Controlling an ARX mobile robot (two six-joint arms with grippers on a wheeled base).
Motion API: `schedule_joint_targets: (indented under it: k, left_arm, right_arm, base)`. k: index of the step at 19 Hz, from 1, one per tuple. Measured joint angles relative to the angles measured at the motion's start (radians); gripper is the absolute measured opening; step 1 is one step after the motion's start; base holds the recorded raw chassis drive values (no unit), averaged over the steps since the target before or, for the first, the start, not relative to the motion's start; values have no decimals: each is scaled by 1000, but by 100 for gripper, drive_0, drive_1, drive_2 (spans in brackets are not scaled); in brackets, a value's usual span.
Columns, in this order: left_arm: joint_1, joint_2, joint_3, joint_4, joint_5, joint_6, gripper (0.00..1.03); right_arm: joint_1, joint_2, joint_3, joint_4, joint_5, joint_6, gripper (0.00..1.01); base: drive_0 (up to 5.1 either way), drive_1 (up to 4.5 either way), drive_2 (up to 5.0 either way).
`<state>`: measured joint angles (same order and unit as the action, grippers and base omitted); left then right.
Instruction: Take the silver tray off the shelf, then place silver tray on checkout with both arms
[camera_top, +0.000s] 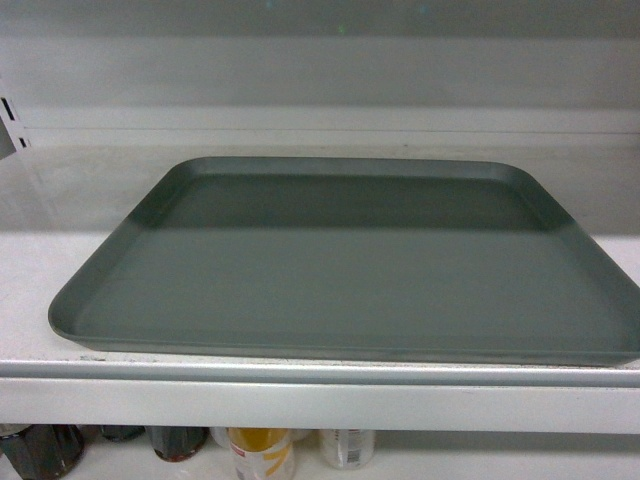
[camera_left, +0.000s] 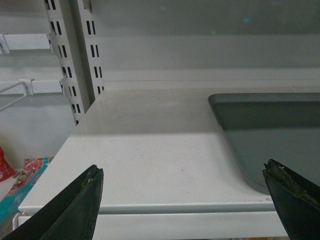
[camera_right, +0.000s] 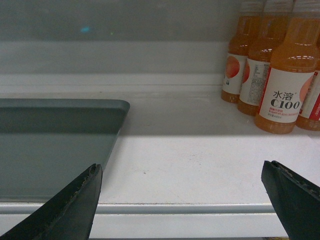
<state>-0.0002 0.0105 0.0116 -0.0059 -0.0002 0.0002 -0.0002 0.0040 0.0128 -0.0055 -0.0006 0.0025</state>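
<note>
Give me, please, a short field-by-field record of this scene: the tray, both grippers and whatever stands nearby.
dark grey tray: lies flat on the shelf, empty, not gripped
left gripper: open, in front of the shelf edge by the tray's left end
right gripper: open, in front of the shelf edge by the tray's right end
orange drink bottles: upright on the shelf, right of the tray, apart from it
lower shelf: cans and bottles

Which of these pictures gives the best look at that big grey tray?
The head view: nearly the whole dark grey tray shows there, lying flat on the shelf. The left wrist view catches only its left end, the right wrist view only its right end.
</note>
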Motion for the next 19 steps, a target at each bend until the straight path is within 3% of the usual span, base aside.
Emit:
schedule_joint_targets:
  k: [14,15,16,17,19]
  left_arm:
    - [0,0,0,0,0,0,98]
    - [-10,11,12,-52,-25,-19,98]
    - [-45,92,73,-203,-114,-81,98]
    - [-50,195,131,-283,-164,-126,98]
    - [-10,276,155,-254,-171,-166,98]
  right_arm:
    - [0,0,0,0,0,0,98]
    - [-16,23,24,-90,-48,31,98]
    - [-27,111,57,-141,-102,92,98]
    - [-20,199,82,-110,-103,142,98]
    - [4,305,125,11,-109,176,98]
  base:
    - [0,0,0]
    - [0,0,0]
    - [0,0,0]
    - [0,0,0]
    - [0,0,0]
